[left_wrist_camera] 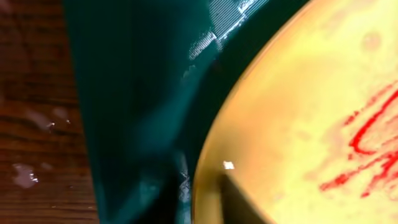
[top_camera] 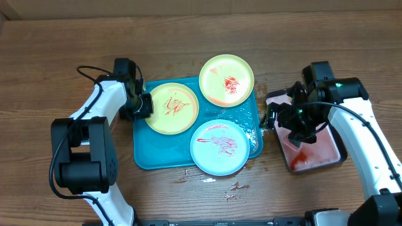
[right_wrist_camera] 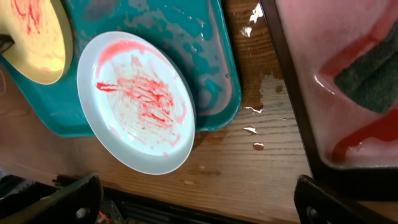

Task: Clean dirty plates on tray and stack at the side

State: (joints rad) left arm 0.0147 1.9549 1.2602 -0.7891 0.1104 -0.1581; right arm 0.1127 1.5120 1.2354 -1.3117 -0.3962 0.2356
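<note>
Slippage is my worry: left end effector (top_camera: 143, 104) pinches just the rim of the yellow plate (top_camera: 171, 108) ahead of it on the wet tray (top_camera: 149, 158); sauce could loosen it. Right end effector (right_wrist_camera: 199, 202) gapes wide, empty.

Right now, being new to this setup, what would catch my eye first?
Red sauce smears on three plates: the blue plate overhangs the near edge of the teal tray, the left yellow plate lies on it, and the far yellow plate overhangs its far right corner. The left end effector sits at the left yellow plate's rim. At right, a black-rimmed tray holds pink water.
</note>
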